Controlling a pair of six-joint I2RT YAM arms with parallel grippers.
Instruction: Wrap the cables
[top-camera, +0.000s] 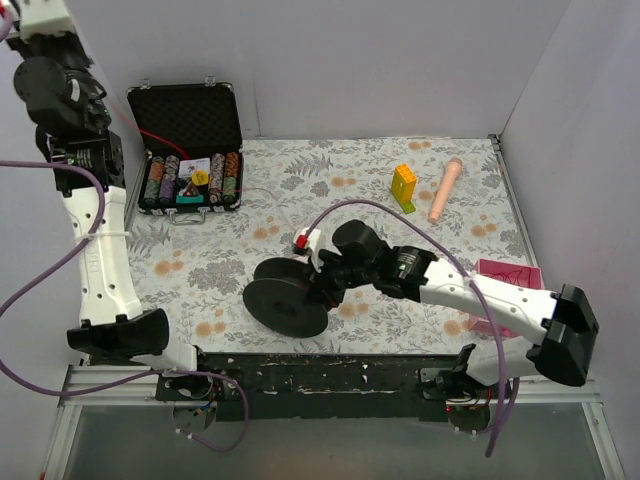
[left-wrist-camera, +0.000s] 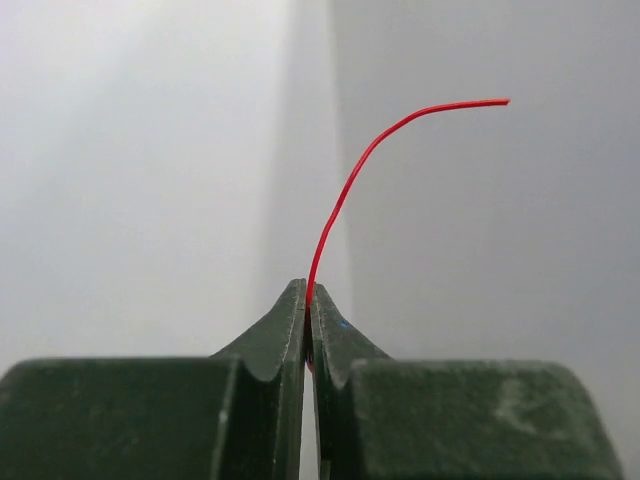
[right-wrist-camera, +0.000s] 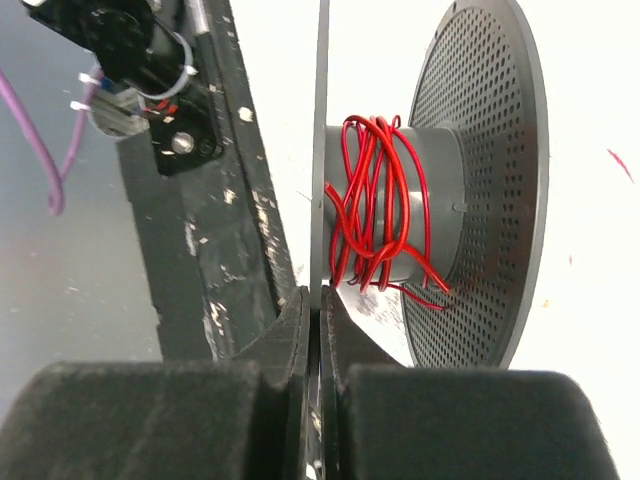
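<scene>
The left gripper (left-wrist-camera: 307, 296) is seen clenched on the red cable (left-wrist-camera: 345, 190), whose free end curves up and to the right past the fingertips. That arm stands high at the far left, and a thin stretch of the cable is seen crossing the lid of the open chip case (top-camera: 185, 115). Most of the cable is wound in loose loops round the hub of the black spool (right-wrist-camera: 480, 180), which is found near the middle of the flowered table (top-camera: 200, 260). The right gripper (right-wrist-camera: 320, 300) is clamped on one thin flange of the spool, seen edge-on. Toward the back, right of the middle, a yellow block (top-camera: 404, 186) and a beige cylinder (top-camera: 445, 190) are laid near each other. A pink item (top-camera: 512, 272) is partly hidden by the right arm.
</scene>
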